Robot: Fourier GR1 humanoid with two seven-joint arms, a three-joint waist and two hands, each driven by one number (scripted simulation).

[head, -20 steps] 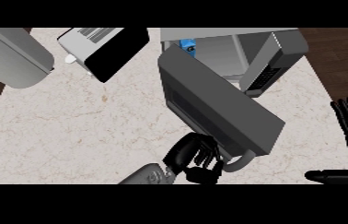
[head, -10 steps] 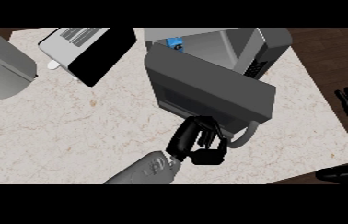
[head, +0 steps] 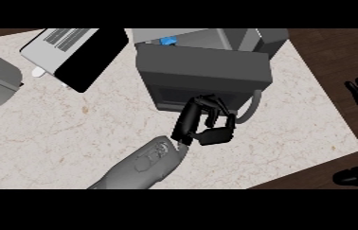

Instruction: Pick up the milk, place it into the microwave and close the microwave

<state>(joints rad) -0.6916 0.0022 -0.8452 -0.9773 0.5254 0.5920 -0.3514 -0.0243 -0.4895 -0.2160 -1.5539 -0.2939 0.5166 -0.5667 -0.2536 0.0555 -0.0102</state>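
Microwave (head: pixel 202 58) at top centre of tabletop (head: pixel 77 129), door (head: pixel 202 80) swung nearly to, dark slab seen from above hiding most of the cavity. Milk (head: pixel 168 41): only a small blue patch showing behind the door's top edge, inside the cavity by the look of it; carton body hidden. Placement judged done, closing in hand.

Left hand (head: pixel 202 122) against door's lower front edge, beside the curved handle (head: pixel 252 108). Fingers curled, nothing clamped between them; knuckles turned to the door panel, apparently to push rather than grip. Whether actual contact with the panel, hard to say from this angle. Grey forearm (head: pixel 143 165) up from lower edge, angled toward the door, in line with a push.

Right hand (head: pixel 347 177) at far right edge, off the tabletop, only dark tips visible; open or closed, cannot tell.

Toaster-like appliance (head: pixel 77 54) at upper left, well apart from the action. Grey rounded object (head: pixel 7 80) at left edge, partly cut off.

Next: push further till latch seats. Risk judged: curled hand slipping off door edge toward handle.
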